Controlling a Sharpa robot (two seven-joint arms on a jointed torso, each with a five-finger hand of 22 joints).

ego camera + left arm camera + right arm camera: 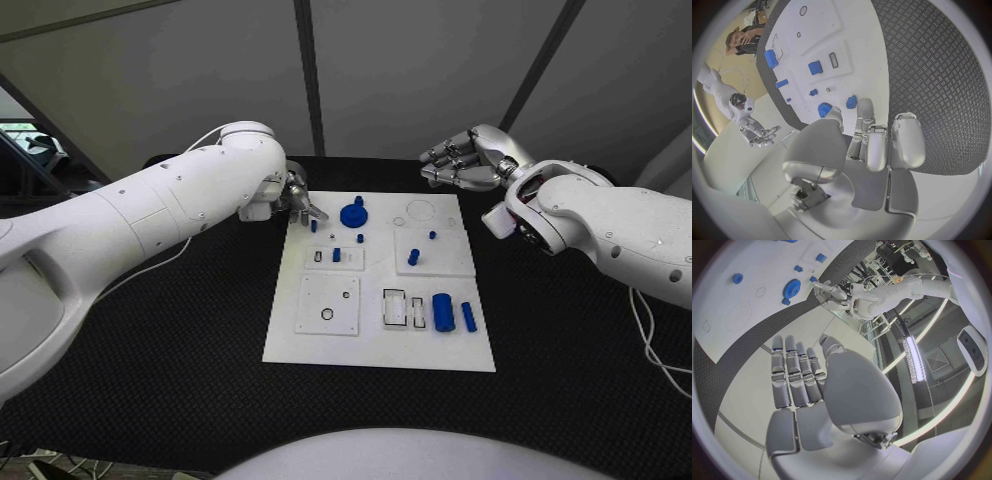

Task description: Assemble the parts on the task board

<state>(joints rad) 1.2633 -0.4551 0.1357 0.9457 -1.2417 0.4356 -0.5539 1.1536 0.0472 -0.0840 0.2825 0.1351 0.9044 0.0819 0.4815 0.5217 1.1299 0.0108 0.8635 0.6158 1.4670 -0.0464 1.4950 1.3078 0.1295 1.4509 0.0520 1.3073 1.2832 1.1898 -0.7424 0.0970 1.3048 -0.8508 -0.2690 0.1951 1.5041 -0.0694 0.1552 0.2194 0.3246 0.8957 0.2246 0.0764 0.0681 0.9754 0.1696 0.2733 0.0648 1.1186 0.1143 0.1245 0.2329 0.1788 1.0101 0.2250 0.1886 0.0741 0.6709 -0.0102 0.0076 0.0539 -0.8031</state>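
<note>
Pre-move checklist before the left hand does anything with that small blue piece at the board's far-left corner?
1. Left hand is at the task board's far-left corner: ok.
2. Fingertips hover just above a small blue part; whether it is actually pinched: no.
3. Blue gear lies close beside the left hand, so there is a risk of bumping it: not ok.
4. Right hand is off the board, beyond its far-right corner, holding nothing: ok.
5. Blue cylinder and the blue bar beside it lie on the near-right part of the board, away from both hands: ok.
</note>
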